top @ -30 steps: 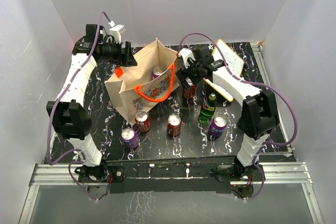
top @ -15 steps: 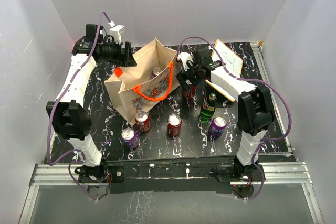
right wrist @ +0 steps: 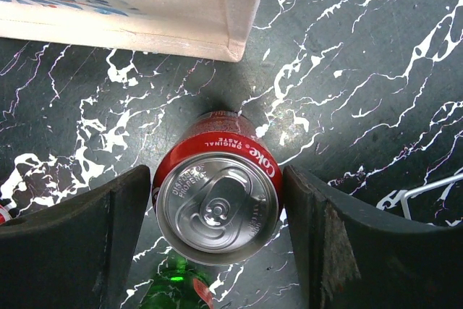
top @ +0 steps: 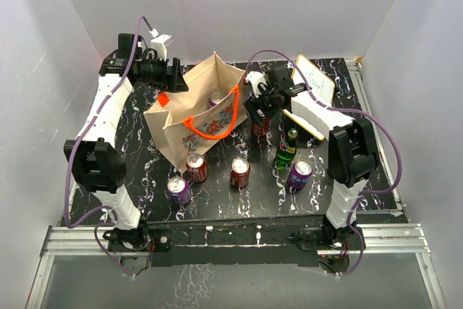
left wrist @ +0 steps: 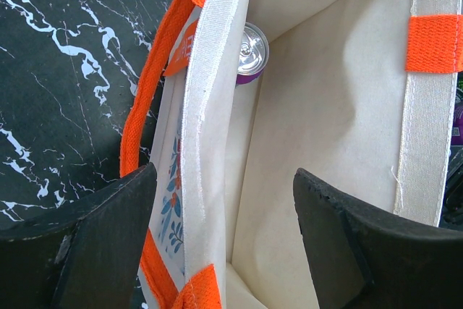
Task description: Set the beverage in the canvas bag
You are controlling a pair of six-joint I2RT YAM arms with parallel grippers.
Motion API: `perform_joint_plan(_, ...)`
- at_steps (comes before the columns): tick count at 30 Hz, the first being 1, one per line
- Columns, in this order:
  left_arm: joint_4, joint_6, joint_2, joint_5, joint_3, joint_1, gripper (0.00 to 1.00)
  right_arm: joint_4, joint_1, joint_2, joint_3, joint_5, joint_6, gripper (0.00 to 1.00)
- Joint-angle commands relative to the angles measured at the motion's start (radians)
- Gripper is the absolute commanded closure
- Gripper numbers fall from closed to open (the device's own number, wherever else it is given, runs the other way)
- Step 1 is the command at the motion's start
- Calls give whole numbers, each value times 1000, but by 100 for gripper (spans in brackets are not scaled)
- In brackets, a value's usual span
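Observation:
The beige canvas bag [top: 189, 122] with orange handles stands open at mid-left; a purple can [top: 217, 98] lies inside it. My left gripper [top: 176, 77] is open at the bag's far-left corner. In the left wrist view its jaws [left wrist: 224, 211] straddle the bag's rim [left wrist: 206, 106], with the purple can [left wrist: 250, 51] below. My right gripper [top: 261, 110] hovers over an upright red Coke can [top: 260, 127] beside the bag. In the right wrist view the can [right wrist: 217, 204] sits between the open fingers, a thin gap on each side.
Two red cans [top: 197, 167] [top: 239, 172], two purple cans [top: 179, 189] [top: 299, 174] and a green bottle [top: 286, 148] stand in front. The bottle [right wrist: 172, 289] is right next to the Coke can. A white board [top: 316, 79] leans at the back right.
My right gripper has settled lower around the red Coke can. The left arm and the bag have not moved.

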Motion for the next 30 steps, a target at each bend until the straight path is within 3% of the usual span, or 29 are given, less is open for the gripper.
perform_joint_plan(1,-11,6,-58,10,-6,-6,25,44,-1,1,4,-12,-7,24)
perform_joint_plan(11,-11,7,-68,10,-10,-5,25,44,-2,-2,-12,-2,-10,24)
perform_joint_plan(17,-11,8,-80,6,-20,-5,25,44,-1,-6,-17,-8,-10,32)
perform_joint_plan(22,-15,11,-84,7,-19,-5,25,43,-2,-22,0,-21,3,48)
perform_joint_plan(28,-23,44,-88,41,-8,-5,27,29,-2,-61,75,-75,54,88)
perform_joint_plan(30,-22,53,-90,60,-2,-5,27,23,-2,-80,96,-81,72,92)
